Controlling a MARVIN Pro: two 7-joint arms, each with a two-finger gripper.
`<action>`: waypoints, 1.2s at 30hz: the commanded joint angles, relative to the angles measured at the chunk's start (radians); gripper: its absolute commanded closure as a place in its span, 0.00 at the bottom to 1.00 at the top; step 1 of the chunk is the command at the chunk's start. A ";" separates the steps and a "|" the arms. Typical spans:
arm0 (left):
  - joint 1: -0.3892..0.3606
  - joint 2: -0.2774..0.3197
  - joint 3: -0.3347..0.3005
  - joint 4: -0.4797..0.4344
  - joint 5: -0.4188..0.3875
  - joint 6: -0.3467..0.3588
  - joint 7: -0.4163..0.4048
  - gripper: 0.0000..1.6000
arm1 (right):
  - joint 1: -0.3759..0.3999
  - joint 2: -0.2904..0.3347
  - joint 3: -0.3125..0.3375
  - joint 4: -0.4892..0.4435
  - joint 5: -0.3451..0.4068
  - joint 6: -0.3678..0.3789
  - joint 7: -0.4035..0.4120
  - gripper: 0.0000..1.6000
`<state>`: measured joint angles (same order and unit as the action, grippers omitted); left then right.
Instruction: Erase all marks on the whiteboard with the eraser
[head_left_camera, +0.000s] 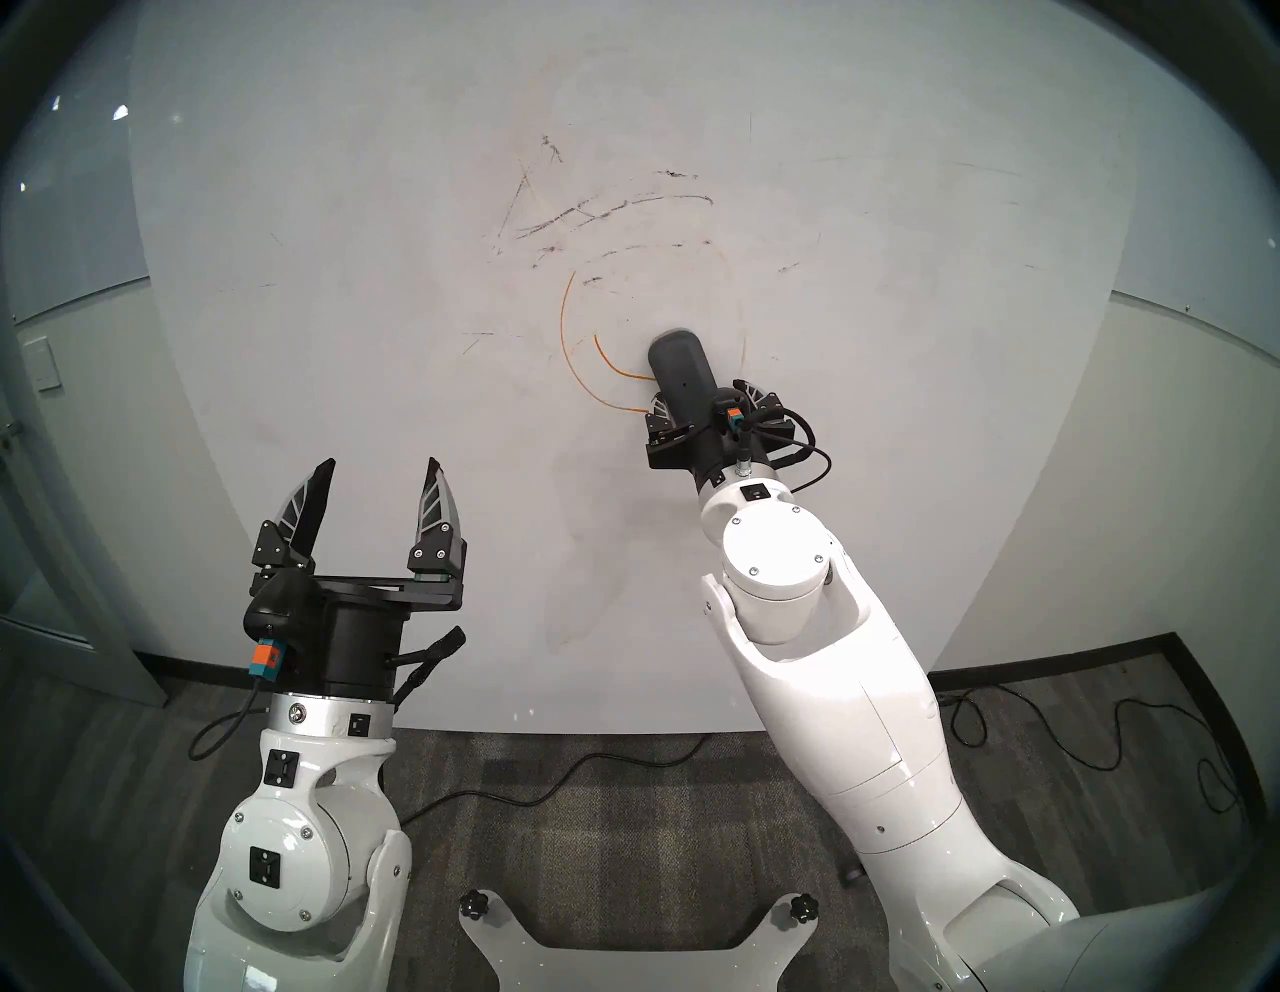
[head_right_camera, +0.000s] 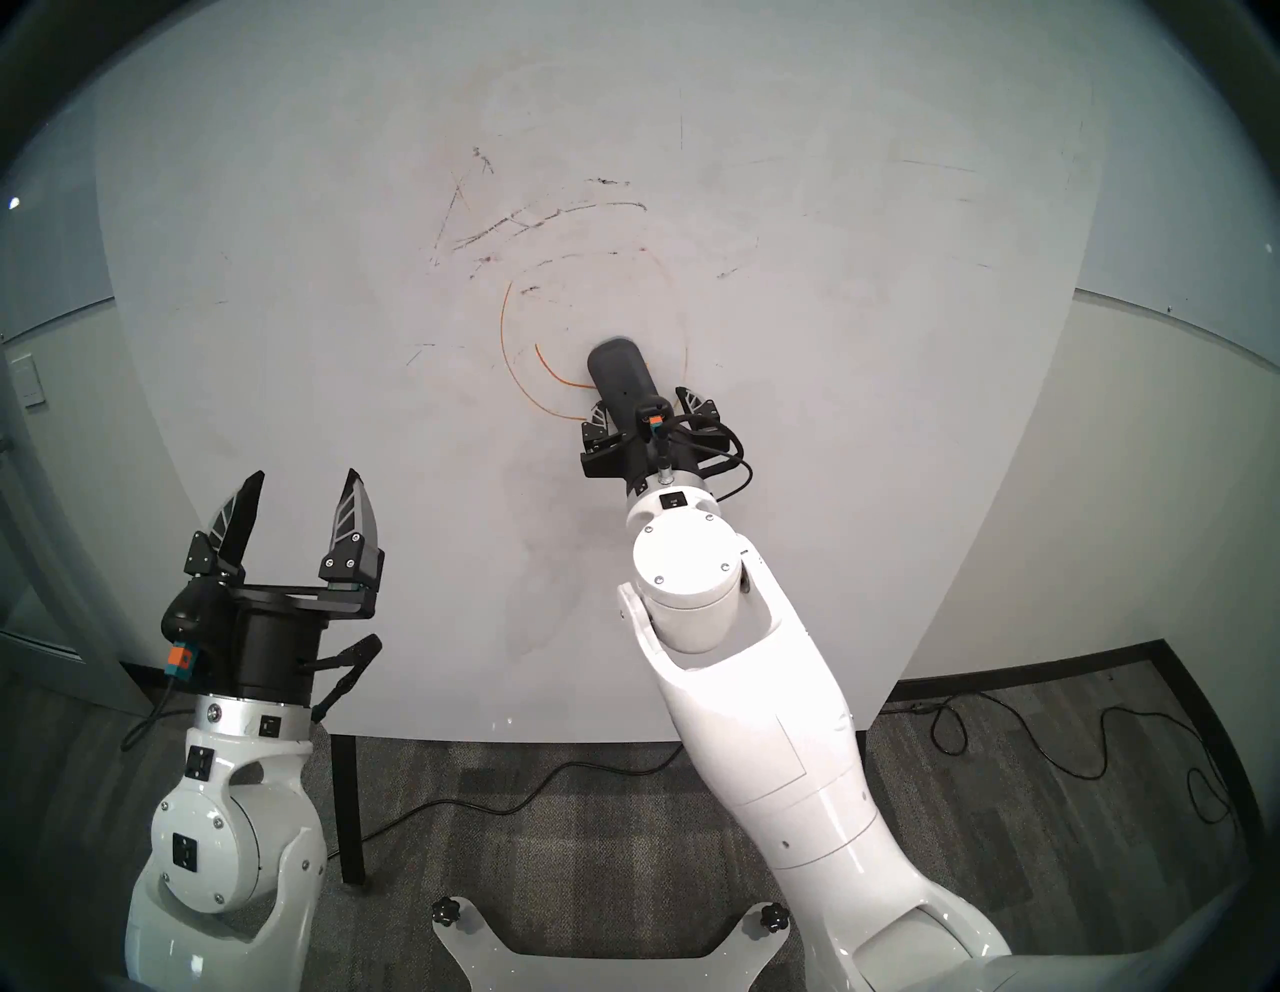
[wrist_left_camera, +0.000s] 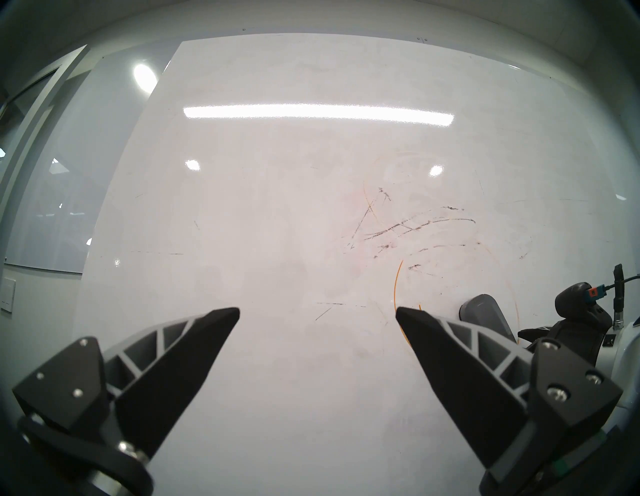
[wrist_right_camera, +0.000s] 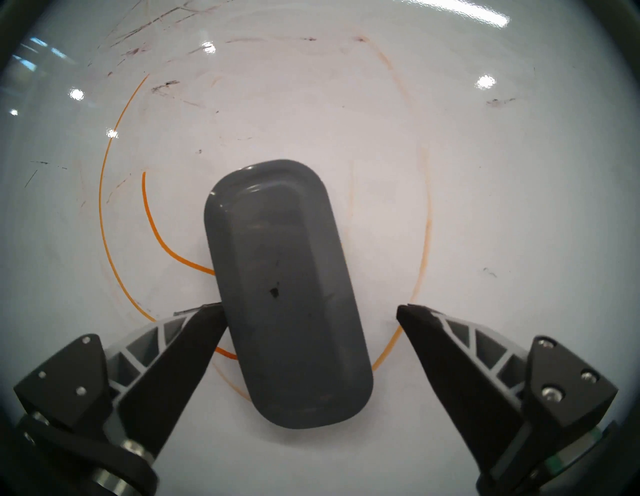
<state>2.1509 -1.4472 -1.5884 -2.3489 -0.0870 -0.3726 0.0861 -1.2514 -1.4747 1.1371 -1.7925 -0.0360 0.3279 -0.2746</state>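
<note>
The whiteboard fills the head views, a wide glossy white panel. Orange marks of an erased-in-part face curve left of the eraser, with black scratchy streaks above them. The eraser, a dark grey rounded block, lies on the board over the orange lines. My right gripper is open around the eraser: its left finger touches the eraser's side and the right finger stands apart. My left gripper is open and empty, low on the left, away from the marks.
A black board leg stands on the grey carpet below the board's near edge. Black cables trail across the floor at right and centre. A pale wall with a light switch lies at left.
</note>
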 joint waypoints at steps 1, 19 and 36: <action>-0.001 0.001 -0.002 -0.023 -0.002 -0.002 -0.001 0.00 | -0.007 0.015 0.010 -0.062 0.008 0.002 0.012 0.00; -0.001 0.001 -0.002 -0.023 -0.002 -0.002 -0.001 0.00 | -0.040 0.033 -0.002 -0.098 -0.003 -0.009 0.002 0.00; -0.001 0.001 -0.001 -0.023 -0.002 -0.003 -0.001 0.00 | -0.064 0.094 0.111 -0.150 0.019 0.013 0.006 0.00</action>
<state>2.1509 -1.4472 -1.5884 -2.3489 -0.0869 -0.3726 0.0861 -1.3074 -1.4103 1.1975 -1.8937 -0.0336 0.3320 -0.2758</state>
